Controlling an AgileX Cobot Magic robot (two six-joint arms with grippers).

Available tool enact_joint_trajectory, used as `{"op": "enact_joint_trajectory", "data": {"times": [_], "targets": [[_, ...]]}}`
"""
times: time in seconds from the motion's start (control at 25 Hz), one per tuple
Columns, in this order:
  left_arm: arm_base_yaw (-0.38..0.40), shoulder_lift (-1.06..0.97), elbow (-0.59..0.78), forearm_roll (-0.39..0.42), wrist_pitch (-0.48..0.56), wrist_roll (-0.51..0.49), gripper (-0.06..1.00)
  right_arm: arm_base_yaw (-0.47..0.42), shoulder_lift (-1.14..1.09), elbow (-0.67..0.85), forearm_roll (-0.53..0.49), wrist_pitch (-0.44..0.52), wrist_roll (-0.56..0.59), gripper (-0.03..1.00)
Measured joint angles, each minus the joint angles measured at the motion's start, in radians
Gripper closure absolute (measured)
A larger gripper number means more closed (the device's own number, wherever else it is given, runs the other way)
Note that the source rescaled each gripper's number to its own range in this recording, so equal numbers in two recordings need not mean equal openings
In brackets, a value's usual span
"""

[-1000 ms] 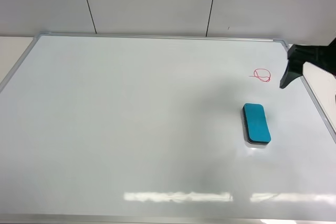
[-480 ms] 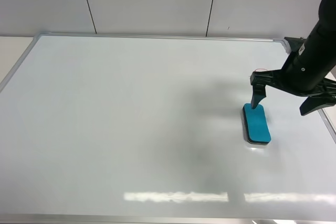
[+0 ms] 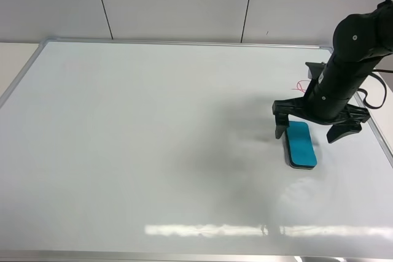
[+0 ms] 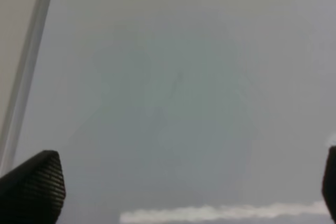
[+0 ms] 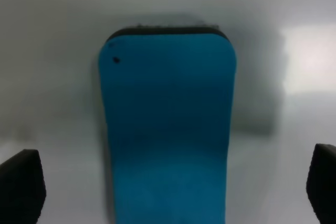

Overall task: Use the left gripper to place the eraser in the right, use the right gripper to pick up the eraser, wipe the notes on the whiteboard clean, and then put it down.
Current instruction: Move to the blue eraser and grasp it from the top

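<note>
The teal-blue eraser (image 3: 301, 146) lies flat on the whiteboard (image 3: 153, 121), toward its right side. My right gripper (image 3: 310, 130) hangs open over the eraser's far end, one finger on each side and neither touching it. In the right wrist view the eraser (image 5: 168, 119) lies between the two spread fingertips of the right gripper (image 5: 170, 187). The red notes (image 3: 300, 85) peek out beside the right arm, mostly hidden by it. My left gripper (image 4: 181, 187) appears only in its own wrist view, open and empty over bare board.
The whiteboard's silver frame (image 3: 184, 43) runs along the far edge, with a panelled wall behind it. The same frame (image 4: 26, 66) appears at the edge of the left wrist view. Ceiling light glare streaks the near part of the board (image 3: 209, 230).
My right arm has swung in from the right edge and come down over the eraser, straddling its far end. It now covers most of the red notes. The eraser has not moved.
</note>
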Motion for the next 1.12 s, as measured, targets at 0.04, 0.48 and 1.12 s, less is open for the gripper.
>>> {"op": "enact_joint_trajectory", "data": {"times": [0.04, 0.48, 1.12], "targets": [[0.000, 0.000, 0.000, 0.000, 0.000, 0.000, -0.06, 0.000, 0.008, 0.000, 0.000, -0.004, 0.000, -0.03], [0.000, 0.000, 0.000, 0.000, 0.000, 0.000, -0.06, 0.009, 0.026, 0.000, 0.000, -0.021, 0.000, -0.03], [0.000, 0.000, 0.000, 0.000, 0.000, 0.000, -0.06, 0.009, 0.059, 0.000, 0.000, -0.020, 0.009, -0.03]]}}
